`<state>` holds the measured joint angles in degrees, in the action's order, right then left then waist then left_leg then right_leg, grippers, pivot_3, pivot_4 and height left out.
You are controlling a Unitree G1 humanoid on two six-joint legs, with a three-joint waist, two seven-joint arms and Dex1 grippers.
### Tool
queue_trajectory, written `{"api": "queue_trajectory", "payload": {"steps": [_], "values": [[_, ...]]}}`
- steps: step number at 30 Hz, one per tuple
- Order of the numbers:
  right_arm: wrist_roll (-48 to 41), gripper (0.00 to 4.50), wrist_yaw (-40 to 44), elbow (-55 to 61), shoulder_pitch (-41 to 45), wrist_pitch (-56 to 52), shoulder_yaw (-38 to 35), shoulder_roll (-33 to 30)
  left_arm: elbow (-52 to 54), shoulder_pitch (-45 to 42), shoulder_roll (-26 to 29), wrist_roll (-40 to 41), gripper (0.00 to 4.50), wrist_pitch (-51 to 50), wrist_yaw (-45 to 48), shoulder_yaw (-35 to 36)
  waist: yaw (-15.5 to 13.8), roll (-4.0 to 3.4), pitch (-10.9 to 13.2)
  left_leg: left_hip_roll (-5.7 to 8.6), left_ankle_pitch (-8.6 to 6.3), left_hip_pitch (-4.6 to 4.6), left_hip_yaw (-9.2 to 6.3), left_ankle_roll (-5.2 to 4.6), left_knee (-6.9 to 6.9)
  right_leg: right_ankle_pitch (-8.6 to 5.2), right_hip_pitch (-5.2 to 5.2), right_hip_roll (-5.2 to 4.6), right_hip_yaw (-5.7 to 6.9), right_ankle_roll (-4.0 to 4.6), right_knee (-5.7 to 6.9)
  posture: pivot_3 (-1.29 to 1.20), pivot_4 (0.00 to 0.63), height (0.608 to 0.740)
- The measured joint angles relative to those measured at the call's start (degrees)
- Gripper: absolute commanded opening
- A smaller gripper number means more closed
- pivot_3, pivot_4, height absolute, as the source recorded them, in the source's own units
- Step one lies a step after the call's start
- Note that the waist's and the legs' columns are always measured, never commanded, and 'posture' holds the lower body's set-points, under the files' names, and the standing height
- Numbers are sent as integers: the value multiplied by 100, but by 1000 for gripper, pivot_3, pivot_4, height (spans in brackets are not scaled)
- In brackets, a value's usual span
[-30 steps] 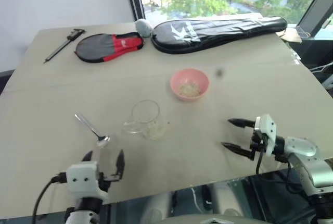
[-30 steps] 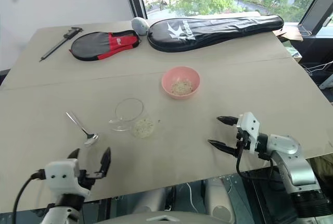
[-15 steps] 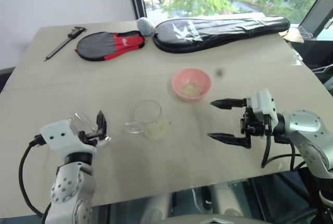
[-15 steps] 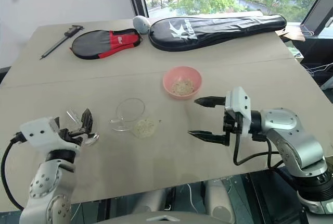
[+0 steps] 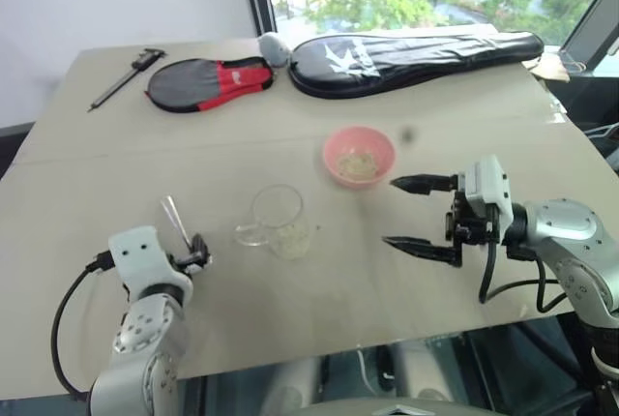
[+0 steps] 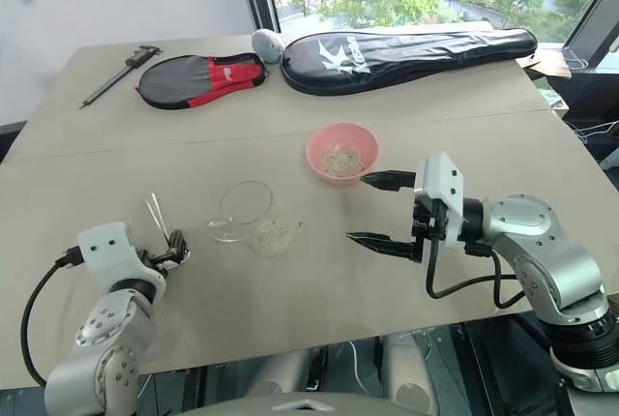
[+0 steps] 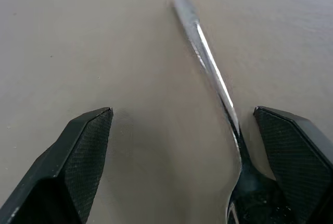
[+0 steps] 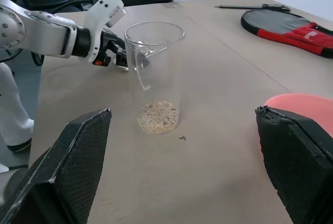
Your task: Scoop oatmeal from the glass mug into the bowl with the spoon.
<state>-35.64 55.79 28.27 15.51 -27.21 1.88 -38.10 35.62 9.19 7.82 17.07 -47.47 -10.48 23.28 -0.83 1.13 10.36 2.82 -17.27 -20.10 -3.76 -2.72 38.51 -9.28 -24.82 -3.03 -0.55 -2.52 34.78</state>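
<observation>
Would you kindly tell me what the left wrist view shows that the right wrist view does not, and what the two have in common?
The left wrist view alone shows the spoon's thin handle running along the table between the open black fingers of the left gripper, with the spoon's rounded end down beside one finger. The right wrist view alone shows the upright glass mug with oatmeal at its bottom, the rim of the pink bowl, a red and black racket cover, and the open right gripper. Both share the beige table and the left gripper at the spoon.
</observation>
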Motion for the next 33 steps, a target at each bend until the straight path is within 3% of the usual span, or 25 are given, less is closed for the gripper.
{"api": "queue_trajectory", "payload": {"steps": [2,4,9,13,22,25,28,31,33], "values": [[-1,4500,-9,0,61,0,15,29,-129,-212,11,12,2841,-85,17,46,1,-5,-3,-2,3,8,0,5,0,0,4,1,-1,1,7,0,150,740],[12,4500,-9,1,89,6,17,29,-216,-281,29,0,2341,-172,23,98,21,-13,-7,-5,3,20,4,5,-2,-1,10,4,-7,4,8,0,150,740],[97,4500,-3,-6,90,41,25,41,-219,-360,-10,60,156,-216,88,145,16,-35,-23,-3,4,21,8,6,-2,0,11,11,-10,2,8,0,150,740],[136,4500,1,-8,90,89,42,59,-200,-384,-109,108,54,-202,114,185,28,-76,-56,-4,3,26,19,6,-4,0,12,7,-23,1,7,0,150,740],[243,4500,-2,-146,94,178,51,151,-662,-400,-202,396,54,805,538,614,27,-63,-53,-10,4,24,15,5,-4,-6,10,12,-18,13,8,0,150,740],[259,4500,-188,-242,283,143,58,398,-823,-660,155,705,54,1560,1072,1043,12,-11,-23,-9,7,9,8,12,-2,-4,0,8,-12,14,5,0,150,740],[231,4500,-366,-270,536,38,59,579,-819,-814,464,1096,54,1914,1623,1112,9,-8,-22,-4,18,1,9,32,-2,11,-1,-3,-11,33,-4,0,150,740],[92,4500,-631,-349,866,-249,51,758,-657,-906,883,1947,54,2093,2565,1117,11,-7,-22,3,21,-14,9,37,-2,15,-12,-6,-9,32,-10,0,150,740],[-92,4500,-827,-419,1089,-544,31,850,-517,-904,1301,2567,54,2053,3191,1098,18,-2,-25,7,23,-74,11,39,2,20,-71,-1,-13,30,-1,0,150,740]]}}
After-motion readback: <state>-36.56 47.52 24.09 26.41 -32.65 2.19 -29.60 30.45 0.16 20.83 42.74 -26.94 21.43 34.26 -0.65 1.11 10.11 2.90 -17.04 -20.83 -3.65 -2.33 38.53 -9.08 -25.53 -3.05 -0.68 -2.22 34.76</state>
